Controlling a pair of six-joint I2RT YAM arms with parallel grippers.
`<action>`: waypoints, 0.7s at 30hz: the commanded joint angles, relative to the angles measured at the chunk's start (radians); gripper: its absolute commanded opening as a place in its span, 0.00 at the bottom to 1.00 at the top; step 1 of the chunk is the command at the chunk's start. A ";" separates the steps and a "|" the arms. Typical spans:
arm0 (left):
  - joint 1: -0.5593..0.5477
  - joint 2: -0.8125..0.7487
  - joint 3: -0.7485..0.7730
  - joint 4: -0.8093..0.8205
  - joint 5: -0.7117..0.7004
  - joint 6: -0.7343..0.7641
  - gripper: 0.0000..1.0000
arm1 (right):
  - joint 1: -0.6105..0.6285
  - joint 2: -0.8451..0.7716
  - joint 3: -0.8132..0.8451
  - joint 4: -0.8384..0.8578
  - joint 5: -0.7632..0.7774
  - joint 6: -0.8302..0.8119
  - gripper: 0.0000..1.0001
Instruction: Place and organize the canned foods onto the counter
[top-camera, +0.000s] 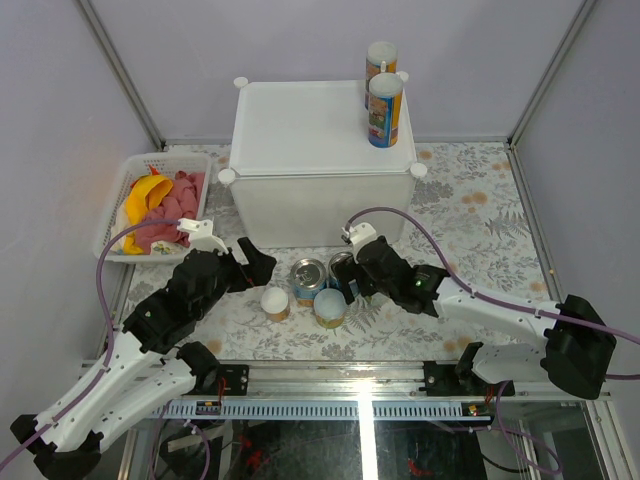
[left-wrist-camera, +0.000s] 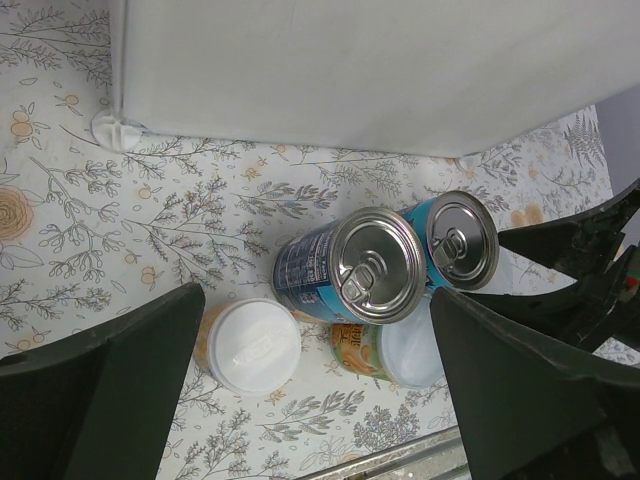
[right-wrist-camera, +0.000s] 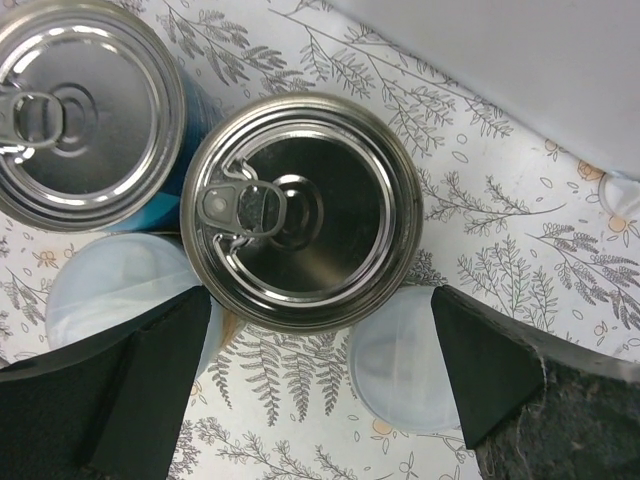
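The counter (top-camera: 320, 130) is a big white box with two tall slim canisters (top-camera: 384, 110) on its back right corner. In front of it stand two blue steel cans (top-camera: 308, 280) and small white-lidded jars (top-camera: 275, 302). My right gripper (top-camera: 352, 268) is open over the right can (right-wrist-camera: 300, 210), its fingers (right-wrist-camera: 100, 400) apart beside it, holding nothing. A pale-lidded jar (right-wrist-camera: 405, 370) stands by that can. My left gripper (top-camera: 260, 266) is open and empty left of the group. In its wrist view the gripper (left-wrist-camera: 315, 390) looks down on a jar (left-wrist-camera: 250, 345) and both cans (left-wrist-camera: 375, 265).
A white mesh basket (top-camera: 120, 190) with a yellow cloth and a pink cloth stands at the left. The counter's front wall (left-wrist-camera: 350, 70) rises just behind the cans. The table's near rail (top-camera: 350, 380) runs along the front.
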 joint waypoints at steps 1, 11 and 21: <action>-0.004 -0.004 0.013 0.037 -0.020 -0.012 0.96 | 0.006 -0.018 -0.023 0.075 0.004 -0.015 1.00; -0.005 0.009 0.018 0.031 -0.022 -0.005 0.96 | 0.006 0.044 -0.057 0.240 0.012 -0.040 1.00; -0.004 0.043 0.048 0.020 -0.023 0.033 0.96 | 0.006 0.104 -0.119 0.432 0.057 -0.092 1.00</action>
